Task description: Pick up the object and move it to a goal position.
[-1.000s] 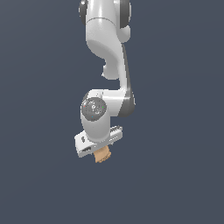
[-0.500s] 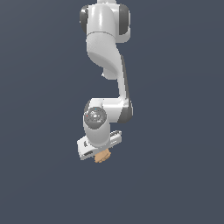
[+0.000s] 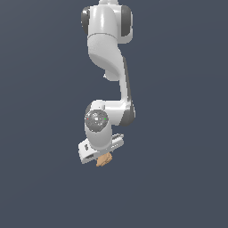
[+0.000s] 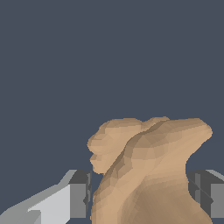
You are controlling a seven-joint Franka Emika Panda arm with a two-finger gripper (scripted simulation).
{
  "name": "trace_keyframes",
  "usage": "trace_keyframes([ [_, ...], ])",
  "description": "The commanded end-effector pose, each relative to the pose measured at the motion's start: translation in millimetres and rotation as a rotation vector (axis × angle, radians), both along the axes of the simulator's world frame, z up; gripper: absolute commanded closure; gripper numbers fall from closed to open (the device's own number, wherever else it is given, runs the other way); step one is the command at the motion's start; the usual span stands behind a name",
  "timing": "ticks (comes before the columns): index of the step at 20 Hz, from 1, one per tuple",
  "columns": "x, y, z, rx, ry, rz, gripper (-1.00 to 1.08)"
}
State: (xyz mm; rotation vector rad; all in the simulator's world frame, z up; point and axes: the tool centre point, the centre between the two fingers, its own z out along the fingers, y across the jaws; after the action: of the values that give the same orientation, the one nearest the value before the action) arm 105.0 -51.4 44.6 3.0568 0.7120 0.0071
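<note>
The object [image 3: 103, 160] is a small tan-orange lump that sticks out just below the white hand of the arm in the exterior view. The gripper [image 3: 102, 156] is shut on it. In the wrist view the object [image 4: 148, 170] fills the space between the two fingers, its lobed tan surface rising past them. One grey fingertip [image 4: 81, 194] presses one side and the other fingertip [image 4: 205, 194] the opposite side. The gripper [image 4: 144, 194] holds the object against a plain dark grey-blue backdrop.
The white arm [image 3: 109, 67] hangs down from the top of the exterior view, bending at an elbow joint [image 3: 97, 120] above the hand. Around it there is only uniform dark grey-blue ground, with no other objects or goal marker in sight.
The arm has stretched and the hand has shifted slightly down, carrying the object with it. The grip looks unchanged.
</note>
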Motion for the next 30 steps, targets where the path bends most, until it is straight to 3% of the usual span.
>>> trace_keyframes([
  [1,-1.5,2.2,-3.9,0.002,0.005,0.002,1.08],
  [16,-5.5,-7.5,25.7,0.001,0.001,0.001,1.08],
  [30,-29.2,-47.2,157.3,0.001,0.003,0.002,1.08],
])
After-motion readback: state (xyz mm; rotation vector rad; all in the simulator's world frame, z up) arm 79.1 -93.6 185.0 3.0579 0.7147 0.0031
